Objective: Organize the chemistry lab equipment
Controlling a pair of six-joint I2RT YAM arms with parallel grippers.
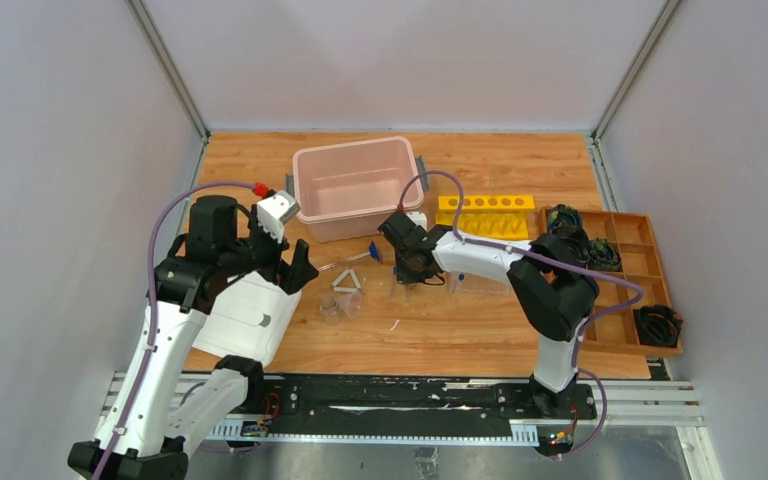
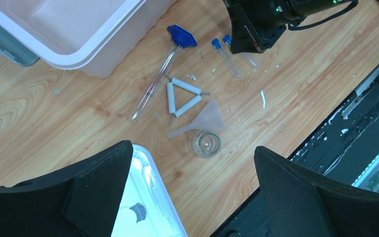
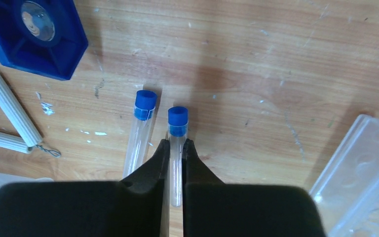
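- Keeping my right gripper closed at one blue-capped tube [image 3: 178, 121], gripping nothing, while the tube is lying on the table [image 3: 276, 74].
- Seeing a second tube [image 3: 143, 123] lying parallel, just beside it, untouched.
- Noting the clear tube rack [image 3: 360, 168] sitting near them.
- Keeping my left gripper [image 2: 192, 153] spread wide, gripping nothing, above the cup [image 2: 206, 143].
- Watching the white triangle [image 2: 182, 96] and blue-tipped rod [image 2: 153, 89] lying left of the tubes, near the pink bin [image 2: 103, 54].

white triangle [image 2: 170, 97] lies just beside blue-tipped rod [image 2: 154, 91]
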